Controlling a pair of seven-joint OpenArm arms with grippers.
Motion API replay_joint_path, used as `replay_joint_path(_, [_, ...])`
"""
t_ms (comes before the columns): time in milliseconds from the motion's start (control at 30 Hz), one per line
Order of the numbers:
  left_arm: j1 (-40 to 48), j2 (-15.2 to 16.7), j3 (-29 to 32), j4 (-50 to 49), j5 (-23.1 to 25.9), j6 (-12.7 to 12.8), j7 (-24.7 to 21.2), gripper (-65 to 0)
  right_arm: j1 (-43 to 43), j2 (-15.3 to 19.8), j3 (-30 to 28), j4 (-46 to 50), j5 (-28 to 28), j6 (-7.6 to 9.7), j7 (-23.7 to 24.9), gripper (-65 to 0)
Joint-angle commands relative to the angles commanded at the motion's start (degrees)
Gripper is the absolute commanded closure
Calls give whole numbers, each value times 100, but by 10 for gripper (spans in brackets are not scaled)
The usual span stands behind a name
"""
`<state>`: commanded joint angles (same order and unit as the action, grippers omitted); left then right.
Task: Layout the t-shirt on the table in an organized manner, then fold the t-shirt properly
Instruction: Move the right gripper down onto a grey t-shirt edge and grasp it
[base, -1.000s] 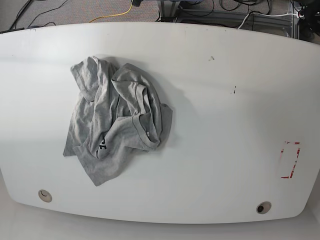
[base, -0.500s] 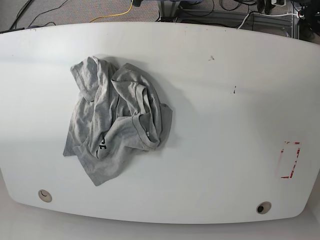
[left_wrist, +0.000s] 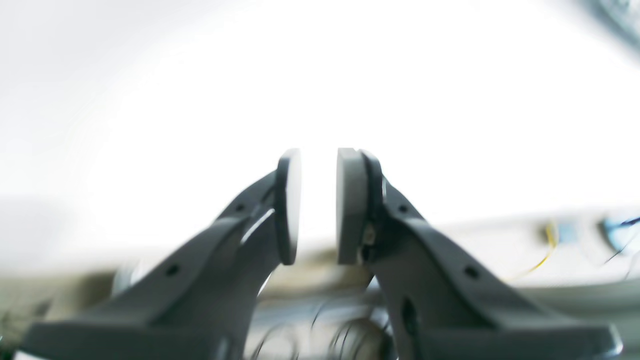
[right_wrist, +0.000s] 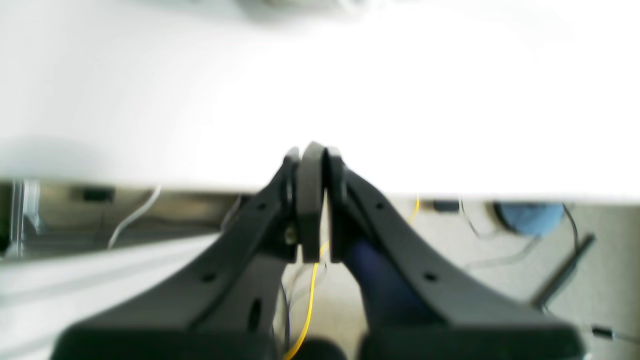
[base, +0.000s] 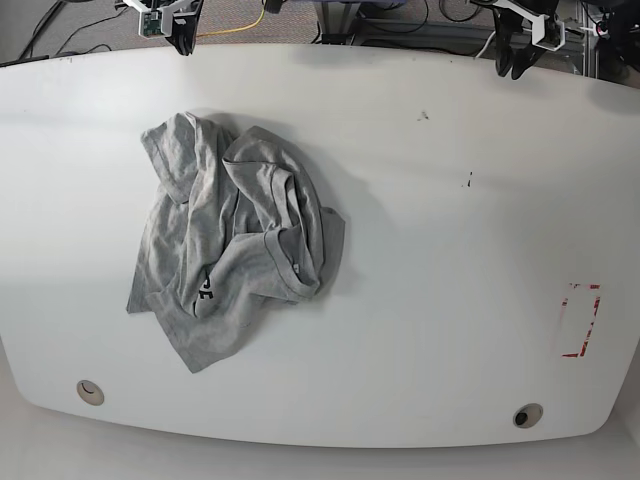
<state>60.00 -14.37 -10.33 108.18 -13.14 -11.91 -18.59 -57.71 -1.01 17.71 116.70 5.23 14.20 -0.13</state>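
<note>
The t-shirt (base: 232, 247) lies crumpled in a heap on the white surface (base: 450, 230), toward nine o'clock of its middle. Its ribbed collar (base: 285, 262) curls open near the heap's four o'clock side, and a scrap of black lettering (base: 205, 287) shows on a fold at about six o'clock. One flap of cloth trails out to a point toward six o'clock, near a round grommet hole (base: 89, 391) at the surface's seven o'clock corner. A second grommet hole (base: 526, 415) sits at five o'clock, and a red dashed rectangle (base: 579, 320) marks the four o'clock edge. Small dark specks (base: 424, 116) dot the surface toward one o'clock.

Both arms hang at the twelve o'clock rim, well apart from the shirt. The left hand (left_wrist: 318, 205) has its pads a narrow gap apart with nothing between them. The right hand (right_wrist: 314, 200) has its pads pressed together and holds nothing. Cables (right_wrist: 306, 305) lie on the floor beyond.
</note>
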Motion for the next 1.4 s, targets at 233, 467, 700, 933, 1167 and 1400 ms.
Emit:
replay_joint_path(233, [-360, -9, 114, 149, 0, 0, 0, -110, 659, -18, -18, -18, 0, 0, -35, -21])
replay_joint_path(467, [-897, -35, 510, 158, 0, 0, 246, -110, 1222, -18, -255, -9, -35, -26, -545, -193])
replay_joint_path(700, [-1442, -422, 1055, 158, -18, 0, 870, -110, 1582, -26, -299, -18, -9, -18, -765, -363])
replay_joint_path(933, [-1925, -651, 1662, 167, -9, 0, 941, -138, 1705, -26, -299, -18, 0, -62, -809, -376])
replay_joint_path(1167, [-2154, -615, 1802, 167, 0, 0, 1002, -339, 2004, -18, -26, -123, 9, -70, -809, -376])
replay_joint_path(1400, [-2330, -615, 1925, 158, 0, 0, 1002, -300, 2857, 18, 686, -202, 18, 0, -1644, -377])
